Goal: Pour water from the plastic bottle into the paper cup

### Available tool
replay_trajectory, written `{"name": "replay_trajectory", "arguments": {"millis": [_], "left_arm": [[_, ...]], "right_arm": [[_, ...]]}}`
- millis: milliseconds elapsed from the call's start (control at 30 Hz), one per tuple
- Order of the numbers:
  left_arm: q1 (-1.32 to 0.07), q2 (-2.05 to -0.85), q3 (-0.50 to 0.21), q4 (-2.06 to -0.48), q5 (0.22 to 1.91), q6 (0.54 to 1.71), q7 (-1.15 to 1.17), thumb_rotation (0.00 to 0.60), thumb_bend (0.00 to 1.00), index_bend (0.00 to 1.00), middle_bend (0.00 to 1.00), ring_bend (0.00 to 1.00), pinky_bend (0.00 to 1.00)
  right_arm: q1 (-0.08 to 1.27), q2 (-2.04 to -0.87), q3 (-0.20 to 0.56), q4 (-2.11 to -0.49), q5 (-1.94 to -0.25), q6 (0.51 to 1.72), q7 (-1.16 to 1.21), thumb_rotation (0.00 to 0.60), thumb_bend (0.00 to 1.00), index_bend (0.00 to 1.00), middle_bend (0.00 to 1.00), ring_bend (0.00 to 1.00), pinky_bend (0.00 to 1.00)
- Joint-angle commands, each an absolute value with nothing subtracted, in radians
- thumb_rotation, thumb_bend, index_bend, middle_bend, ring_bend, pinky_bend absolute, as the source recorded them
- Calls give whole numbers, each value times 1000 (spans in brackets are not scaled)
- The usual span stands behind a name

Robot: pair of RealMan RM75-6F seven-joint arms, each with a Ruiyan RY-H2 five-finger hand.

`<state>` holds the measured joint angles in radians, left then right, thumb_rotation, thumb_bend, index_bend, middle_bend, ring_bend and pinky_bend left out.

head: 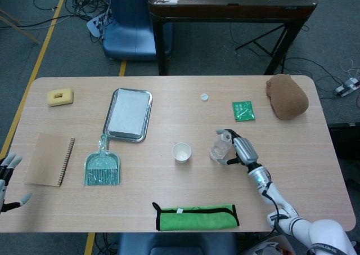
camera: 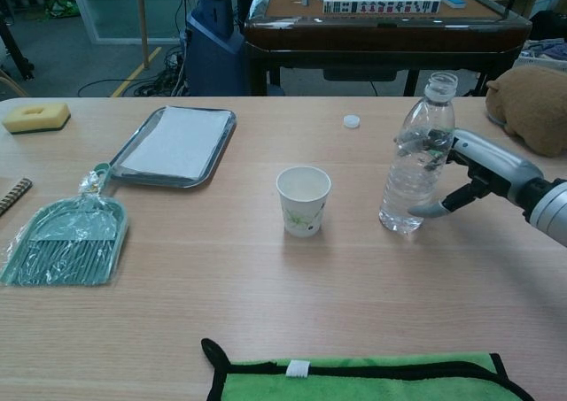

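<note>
The left hand (head: pixel 10 179) sits at the table's near left edge, fingers spread and holding nothing. Moving right: a yellow sponge (head: pixel 60 97), a notebook (head: pixel 48 159), a green dustpan (camera: pixel 67 240) just below a metal tray (camera: pixel 177 144), then the paper cup (camera: pixel 304 200) standing upright and apart from everything, with a green cloth (camera: pixel 363 379) at the near edge. A white bottle cap (camera: pixel 352 121) lies farther back. The plastic bottle (camera: pixel 415 169), capless and tilted slightly, stands right of the cup, gripped by the right hand (camera: pixel 478 173). A green packet (head: pixel 243 110) and a brown plush (head: pixel 287 96) lie beyond
</note>
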<state>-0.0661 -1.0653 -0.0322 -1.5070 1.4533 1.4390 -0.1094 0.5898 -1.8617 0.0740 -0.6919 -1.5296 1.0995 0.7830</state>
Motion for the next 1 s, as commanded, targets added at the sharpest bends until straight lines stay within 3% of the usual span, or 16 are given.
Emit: {"name": "replay_trajectory", "arguments": {"millis": [33, 333, 1000], "left_arm": [[-66, -1065, -32, -1508, 1453, 1439, -109, 600, 154, 0, 0, 40, 348], [-64, -1064, -32, -1509, 1452, 1440, -109, 600, 154, 0, 0, 40, 348], [-61, -1061, -32, -1515, 1453, 1444, -108, 600, 154, 0, 0, 40, 348]], "right_arm": [[588, -1879, 71, -671, -1530, 1107, 791, 600, 0, 196, 233, 128, 259], [587, -1910, 66, -624, -1528, 1106, 799, 600, 0, 219, 270, 163, 261], [594, -1944, 85, -590, -1508, 1107, 784, 600, 2, 383, 424, 310, 292]]}}
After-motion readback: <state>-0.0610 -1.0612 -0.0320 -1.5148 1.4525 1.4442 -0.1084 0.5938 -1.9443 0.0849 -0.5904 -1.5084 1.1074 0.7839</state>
